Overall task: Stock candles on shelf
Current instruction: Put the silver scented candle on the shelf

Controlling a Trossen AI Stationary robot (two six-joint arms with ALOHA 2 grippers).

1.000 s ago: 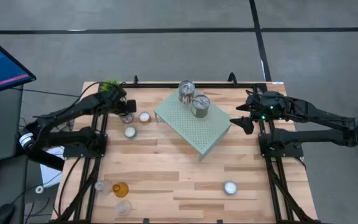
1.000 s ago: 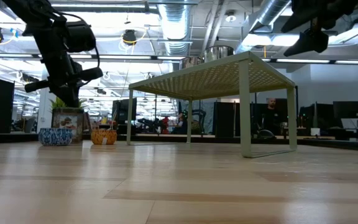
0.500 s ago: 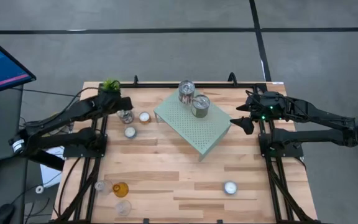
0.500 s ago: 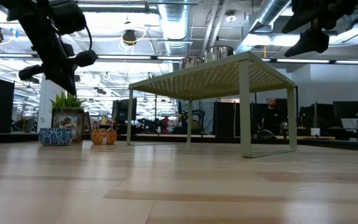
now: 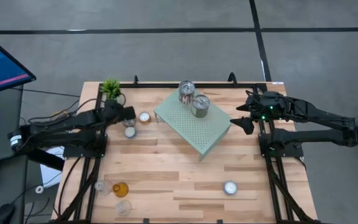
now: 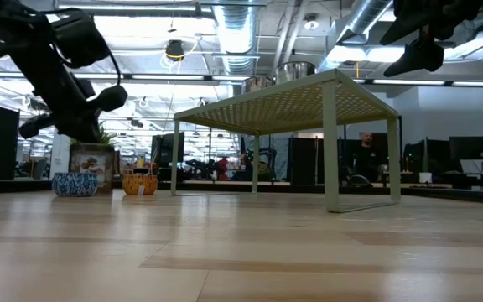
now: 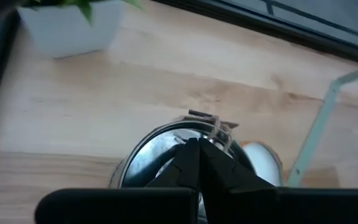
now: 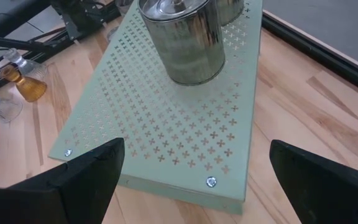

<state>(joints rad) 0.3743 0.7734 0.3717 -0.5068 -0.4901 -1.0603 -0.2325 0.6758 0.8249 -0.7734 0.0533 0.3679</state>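
The mint-green shelf point(image 5: 197, 130) stands on its legs at the table's middle. Two silver tin candles point(image 5: 186, 92) point(image 5: 200, 106) sit on its far end. A third silver tin point(image 7: 143, 163) stands on the table near the far left, with my shut left gripper point(image 7: 194, 148) right over its top. In the high view that gripper point(image 5: 127, 114) covers the tin. White tealights point(image 5: 144, 116) point(image 5: 130, 131) lie beside it. My right gripper point(image 5: 243, 116) hangs open and empty off the shelf's right side. My left gripper's shut fingers point(image 7: 211, 163) slant down from the table's left over the silver tin's open top point(image 7: 166, 135). The fingers hide the spot below their tips, so I cannot tell whether they touch the tin.
A small green potted plant point(image 5: 110, 88) stands at the far-left corner. Another tealight point(image 5: 230, 187) lies near the front right. An amber glass holder point(image 5: 120, 189) and clear ones point(image 5: 102, 186) point(image 5: 123, 207) stand at the front left.
My left gripper, shut throughout, has come away from the plant, toward the table's near edge and down, turning at the wrist, and now stands over the silver tin. The plant, covered before, shows again. The right arm has kept still.
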